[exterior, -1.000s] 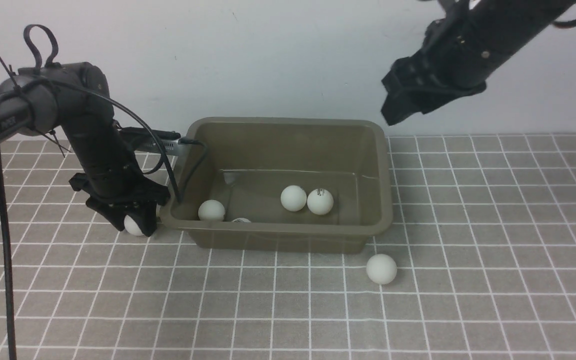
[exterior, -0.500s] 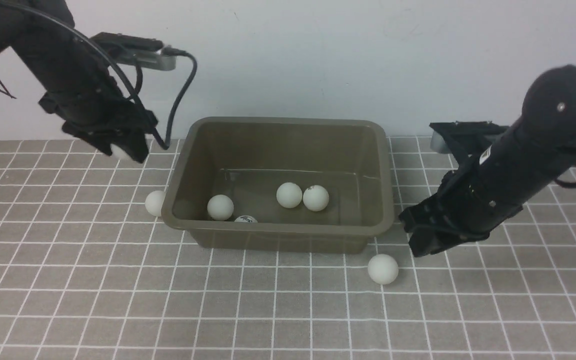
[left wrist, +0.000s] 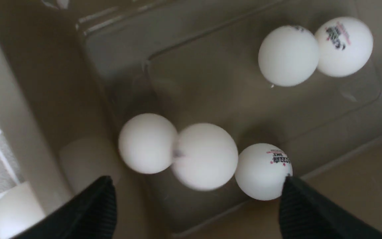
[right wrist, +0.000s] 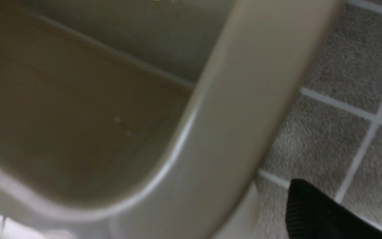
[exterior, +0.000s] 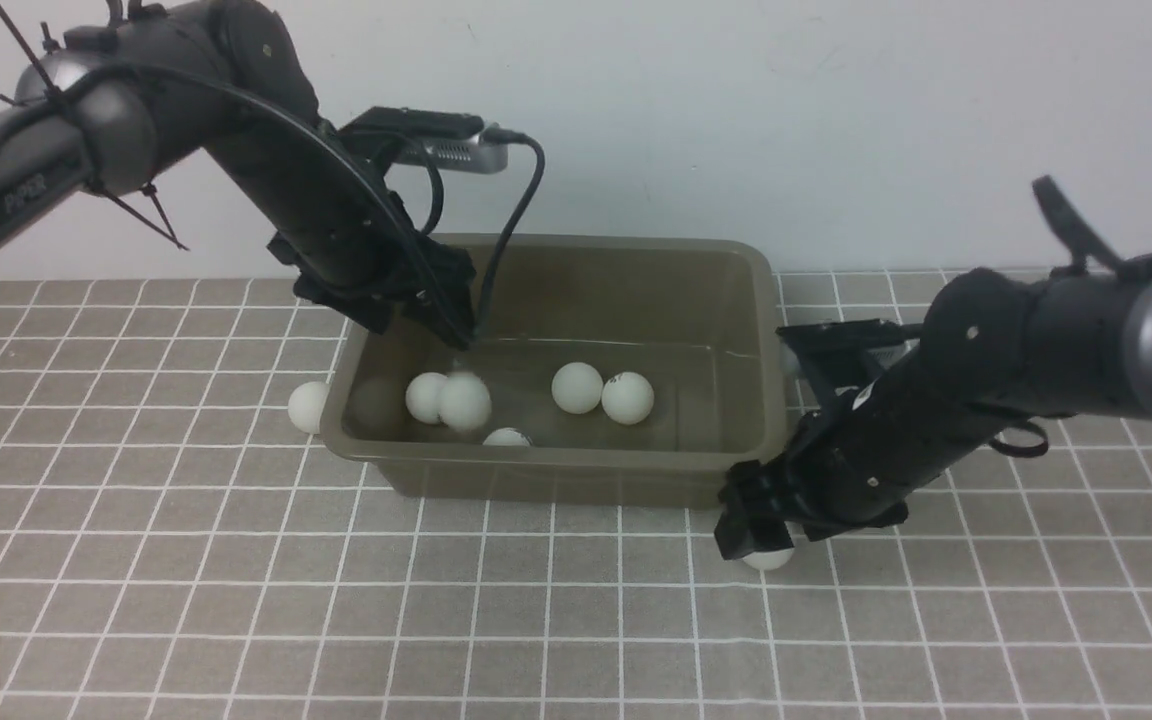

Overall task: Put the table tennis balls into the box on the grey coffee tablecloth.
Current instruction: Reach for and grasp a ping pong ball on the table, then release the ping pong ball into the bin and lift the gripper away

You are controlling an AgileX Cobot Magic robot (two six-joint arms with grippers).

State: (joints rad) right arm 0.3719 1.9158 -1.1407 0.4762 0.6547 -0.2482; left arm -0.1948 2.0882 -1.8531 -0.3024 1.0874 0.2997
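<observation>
Front view, stock on hand.

Container: one olive-brown rectangular plastic box (exterior: 636, 243) with rounded corners and a flared rim. It stands on the grey-brown tablecloth (exterior: 536, 620) with its thin white grid, toward the cloth's far edge.

Contents: five small matte white table tennis balls (left wrist: 288, 54) on the box floor.
- Plain ball (exterior: 576, 387) and logo ball (exterior: 627, 397): touching, mid-floor.
- Left-end ball (exterior: 424, 397): touching a motion-blurred ball (exterior: 466, 402).
- Near-wall ball (exterior: 507, 437): half hidden by the front rim.

Outside the box: two balls.
- Sixth ball (exterior: 307, 406): on the cloth, just beside the left wall.
- Seventh ball (exterior: 768, 559): on the cloth near the front right corner, mostly covered by the right gripper (exterior: 751, 530).

Left gripper (exterior: 431, 320): over the box's left end. In the left wrist view its two black fingers (left wrist: 95, 209) are spread wide with nothing held, and the blurred ball lies beyond them.

Right gripper: low at the cloth, over the seventh ball. The right wrist view shows a single black finger (right wrist: 313, 212) beside the box's rounded rim. The jaws stand nearly fully open and do not yet grip the ball.
</observation>
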